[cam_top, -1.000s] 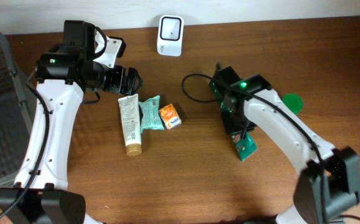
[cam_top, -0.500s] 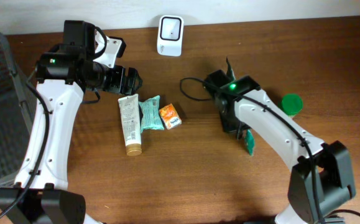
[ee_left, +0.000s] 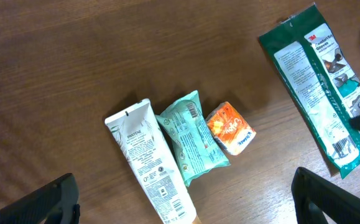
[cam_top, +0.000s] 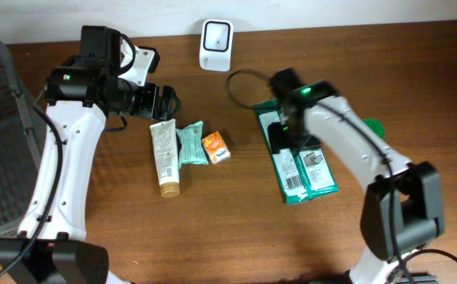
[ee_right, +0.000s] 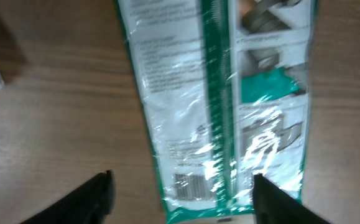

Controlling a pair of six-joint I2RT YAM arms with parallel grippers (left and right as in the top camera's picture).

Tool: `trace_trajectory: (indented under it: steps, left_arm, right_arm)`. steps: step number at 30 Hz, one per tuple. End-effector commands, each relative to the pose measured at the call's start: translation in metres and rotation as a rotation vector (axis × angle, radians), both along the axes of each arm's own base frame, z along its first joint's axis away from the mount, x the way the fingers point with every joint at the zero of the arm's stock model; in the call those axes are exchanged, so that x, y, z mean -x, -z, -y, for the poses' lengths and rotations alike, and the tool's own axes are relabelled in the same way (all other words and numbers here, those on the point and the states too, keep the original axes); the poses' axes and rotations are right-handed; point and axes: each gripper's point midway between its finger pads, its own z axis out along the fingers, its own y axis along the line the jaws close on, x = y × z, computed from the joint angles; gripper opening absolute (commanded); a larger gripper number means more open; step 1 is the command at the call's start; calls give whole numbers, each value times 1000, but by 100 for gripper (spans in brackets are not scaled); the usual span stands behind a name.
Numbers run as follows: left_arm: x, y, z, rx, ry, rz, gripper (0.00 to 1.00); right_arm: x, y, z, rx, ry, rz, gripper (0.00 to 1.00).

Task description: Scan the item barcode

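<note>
- "PANTENE" stands on the white tube (ee_left: 152,165), left of the middle; the small print below it is too fine to read
- "3M" is printed at the far end of the green packet (ee_left: 319,81), on the right
- a barcode (ee_right: 189,182) sits at that packet's near end, its digits blurred
- the lettering on the orange pack (ee_left: 229,127) is not legible

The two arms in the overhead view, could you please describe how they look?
The left arm and right arm have smooth white links joined by black housings. Each shows a small green light. A black cable runs down the left arm, and another black cable loops out by the right arm's wrist. The left tool and right tool are black.
</note>
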Motion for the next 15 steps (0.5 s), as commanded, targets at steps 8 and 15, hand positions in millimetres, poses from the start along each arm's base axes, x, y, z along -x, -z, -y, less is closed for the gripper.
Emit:
trace_trajectory:
  steps: [8,15]
  left_arm:
    - [-3,-6,1,7,13,20,99]
    - [-3,-6,1,7,13,20,99]
  right_arm:
    - [-9,35,56,-293,9,-123,80]
    - [-10,77,66,-313,18,-193,79]
